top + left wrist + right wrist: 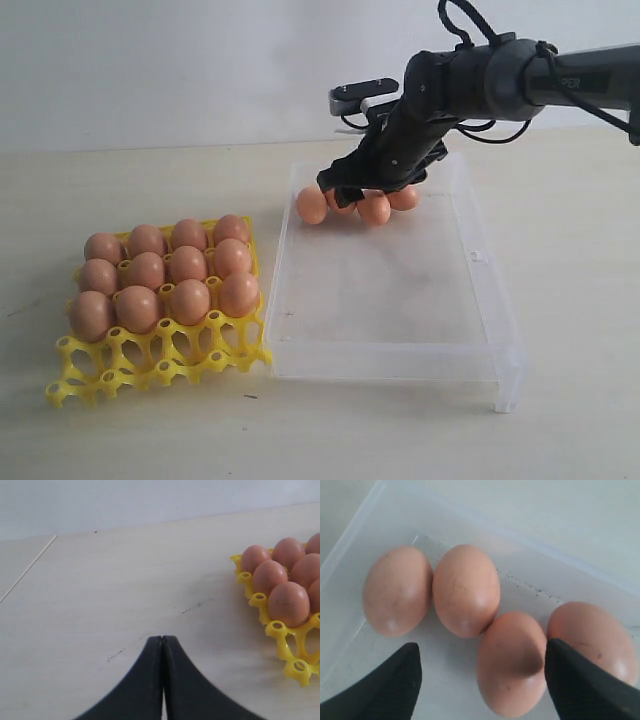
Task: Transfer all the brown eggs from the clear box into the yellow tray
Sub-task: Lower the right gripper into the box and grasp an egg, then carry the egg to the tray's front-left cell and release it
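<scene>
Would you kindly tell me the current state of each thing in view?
yellow tray: three rows filled with twelve brown eggs; front row empty.
clear box: open-topped, four eggs lying by its far wall.
right gripper: open, over the boxed eggs, holding nothing.
left gripper: shut, empty.

Your right arm (500, 75) is reaching over the clear box (390, 290)'s far end, right gripper (481, 652) pointing down, jaws gaping wide; your left gripper (162, 639) is hanging, jaws pressed together.
</scene>
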